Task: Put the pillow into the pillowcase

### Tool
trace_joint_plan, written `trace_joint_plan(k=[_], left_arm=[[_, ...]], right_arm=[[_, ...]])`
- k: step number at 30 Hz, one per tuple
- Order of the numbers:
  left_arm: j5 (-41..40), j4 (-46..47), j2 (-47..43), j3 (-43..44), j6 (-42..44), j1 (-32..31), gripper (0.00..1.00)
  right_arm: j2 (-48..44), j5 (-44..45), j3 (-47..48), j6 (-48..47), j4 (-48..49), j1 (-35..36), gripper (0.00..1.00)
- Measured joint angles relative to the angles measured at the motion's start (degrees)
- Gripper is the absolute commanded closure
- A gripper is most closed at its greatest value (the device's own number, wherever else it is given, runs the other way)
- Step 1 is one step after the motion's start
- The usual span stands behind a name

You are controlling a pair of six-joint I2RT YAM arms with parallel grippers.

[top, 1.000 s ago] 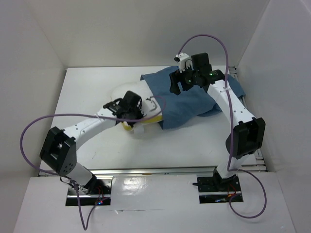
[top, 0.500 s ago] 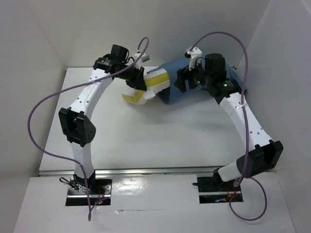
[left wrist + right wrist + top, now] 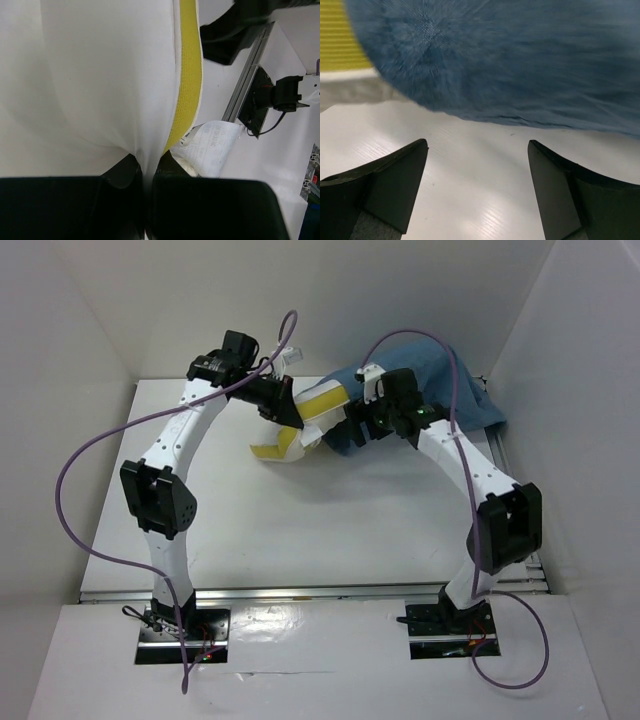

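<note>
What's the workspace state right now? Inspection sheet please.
Surface: white table, near half bare.
Job's things: pillow lifted at the far side, one end against the blue pillowcase; whether it is inside cannot be told.
Clutter: nothing seen.
Grippers: left gripper shut on pillow; right gripper open, well above the table at the pillowcase's edge.
Cables: purple cables loop clear of the cloth.
Surroundings: plain white walls.

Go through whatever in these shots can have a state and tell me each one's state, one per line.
pillowcase: wrinkled, lying on the table, ungripped.
pillow: pinched beside its yellow strip, one end meeting the pillowcase; how far in, cannot tell.
left pincer: shut on the pillow.
right pincer: open, empty, just short of the pillowcase.
</note>
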Motion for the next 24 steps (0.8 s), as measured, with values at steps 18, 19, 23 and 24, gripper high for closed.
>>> trace_joint_plan(k=[18,19,23,24], left_arm=[[1.92,0.46,-1.75,-3.13,-0.35,1.86,1.00],[1.97,0.57,-1.75,-3.19,-0.33,1.86,1.00],[1.97,1.14,-1.75,-3.41,-0.33,1.86,1.00],[1.97,1.25,-1.84,-3.67,-0.33,1.86,1.00]], right_arm=[[8.61,9.44,2.99,6.45,11.56,2.32,1.00],[9.38,9.49,3.61,6.49,12.04,2.25,1.00],[11.26,8.50,6.32,6.67,12.41,1.81,1.00],[11.26,7.98,6.54,6.58,12.35,1.66,1.00]])
